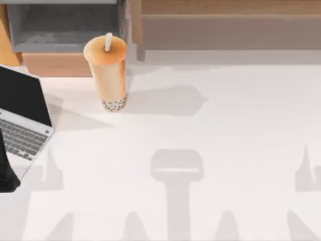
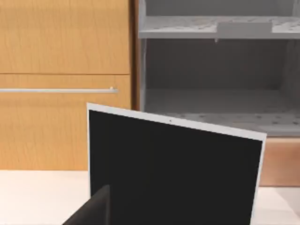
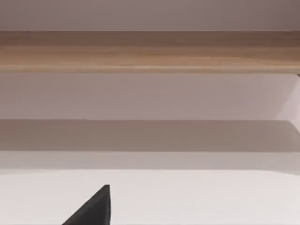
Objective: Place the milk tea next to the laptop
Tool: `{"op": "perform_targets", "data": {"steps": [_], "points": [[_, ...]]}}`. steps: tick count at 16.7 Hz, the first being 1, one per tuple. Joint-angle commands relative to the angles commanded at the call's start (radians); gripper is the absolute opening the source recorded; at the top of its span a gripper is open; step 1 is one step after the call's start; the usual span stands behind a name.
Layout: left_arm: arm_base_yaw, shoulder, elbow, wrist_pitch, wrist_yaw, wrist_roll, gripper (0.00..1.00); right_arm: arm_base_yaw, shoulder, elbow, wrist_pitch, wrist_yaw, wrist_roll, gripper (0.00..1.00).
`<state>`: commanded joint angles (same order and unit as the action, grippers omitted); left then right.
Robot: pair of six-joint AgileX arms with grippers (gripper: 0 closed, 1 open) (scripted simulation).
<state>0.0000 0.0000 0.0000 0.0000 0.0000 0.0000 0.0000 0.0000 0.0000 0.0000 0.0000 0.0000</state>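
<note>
The milk tea (image 1: 108, 73) stands upright at the back of the table, a clear cup of orange-tan drink with dark pearls at the bottom, an orange lid and a white straw. The laptop (image 1: 22, 118) lies open at the table's left edge, its black screen (image 2: 173, 173) facing the left wrist camera. A gap of bare table separates cup and laptop. My left arm (image 1: 7, 168) shows as a dark shape at the left edge, over the laptop's front corner. A dark tip of my left gripper (image 2: 93, 211) sits before the screen. A tip of my right gripper (image 3: 93, 206) hovers over bare table.
Behind the table stand a wooden cabinet (image 2: 61, 79) with a metal handle and an open grey shelf unit (image 1: 60, 25). A wooden ledge (image 1: 225, 20) runs along the back right. The white tabletop (image 1: 210, 150) spreads wide to the right of the cup.
</note>
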Motion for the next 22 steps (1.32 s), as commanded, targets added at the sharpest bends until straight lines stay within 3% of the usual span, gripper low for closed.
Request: {"op": "perform_targets", "data": {"steps": [4,8,22], "points": [[-0.010,0.030,0.007,0.021,-0.010,-0.001,1.00,0.000,0.000,0.000,0.000,0.000,0.000,1.00],[-0.070,0.208,0.046,0.138,-0.065,-0.007,1.00,0.000,0.000,0.000,0.000,0.000,0.000,1.00],[-0.454,1.367,0.337,0.936,-0.418,-0.045,1.00,0.000,0.000,0.000,0.000,0.000,0.000,1.00]]}}
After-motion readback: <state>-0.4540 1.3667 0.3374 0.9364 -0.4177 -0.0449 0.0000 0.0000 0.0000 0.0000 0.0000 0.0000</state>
